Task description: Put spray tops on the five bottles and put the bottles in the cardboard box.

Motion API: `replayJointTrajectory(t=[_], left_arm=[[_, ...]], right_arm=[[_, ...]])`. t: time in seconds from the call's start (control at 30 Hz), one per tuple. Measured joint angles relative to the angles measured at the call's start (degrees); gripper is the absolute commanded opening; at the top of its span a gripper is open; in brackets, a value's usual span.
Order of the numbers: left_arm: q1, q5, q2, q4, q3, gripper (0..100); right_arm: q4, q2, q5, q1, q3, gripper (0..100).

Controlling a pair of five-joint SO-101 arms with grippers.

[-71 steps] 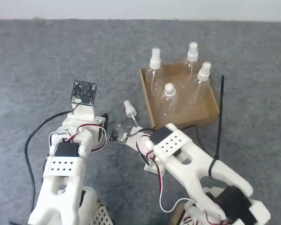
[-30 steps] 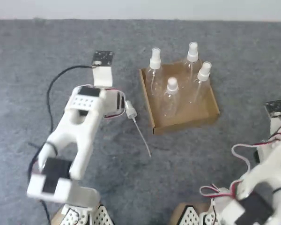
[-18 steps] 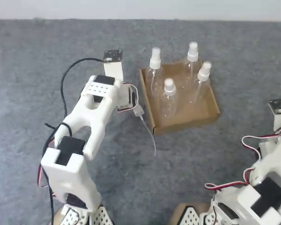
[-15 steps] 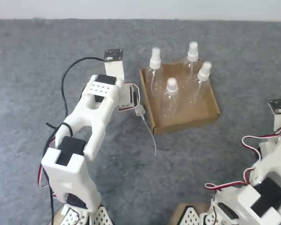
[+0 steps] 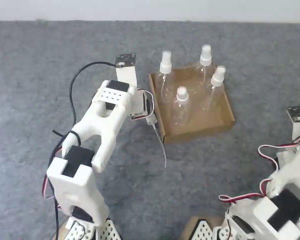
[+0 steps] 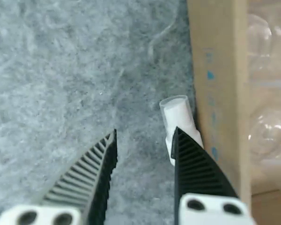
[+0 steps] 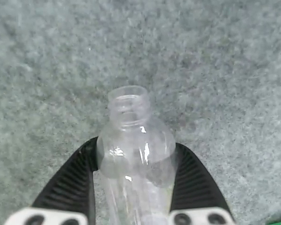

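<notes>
Left gripper (image 6: 144,134), jaws apart, points down at the carpet (image 6: 61,70) from its outstretched arm, with the spray top (image 6: 178,115) lying by one finger, just beside the cardboard box (image 6: 218,70) wall. Right gripper (image 7: 136,147), on its folded arm, is clamped around an uncapped bottle (image 7: 131,131).

Left arm (image 5: 102,125) stretched forward, right arm (image 5: 290,180) folded low.
The left arm is extended far from its base with the wrist angled downward, and the fingers (image 6: 96,164) of the left gripper (image 6: 144,133) are held apart. The right arm is bent close to its base, and the right gripper (image 7: 136,146) is clamped around a bottle (image 7: 128,110).
</notes>
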Motion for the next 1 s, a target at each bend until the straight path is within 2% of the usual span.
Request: replayJointTrajectory(t=[0.67, 0.83, 1.0], left_arm=[[2.5, 0.8, 2.4, -1.3, 0.0, 17], [0.1, 0.5, 2.5, 1.5, 0.0, 17], [-2.5, -4.2, 2.5, 4.6, 0.0, 17]], right_arm=[[0.0, 0.0, 0.1, 0.0, 0.0, 1.7], [0.0, 0.0, 0.4, 0.0, 0.0, 1.7], [0.0, 0.0, 0.7, 0.0, 0.0, 1.7]])
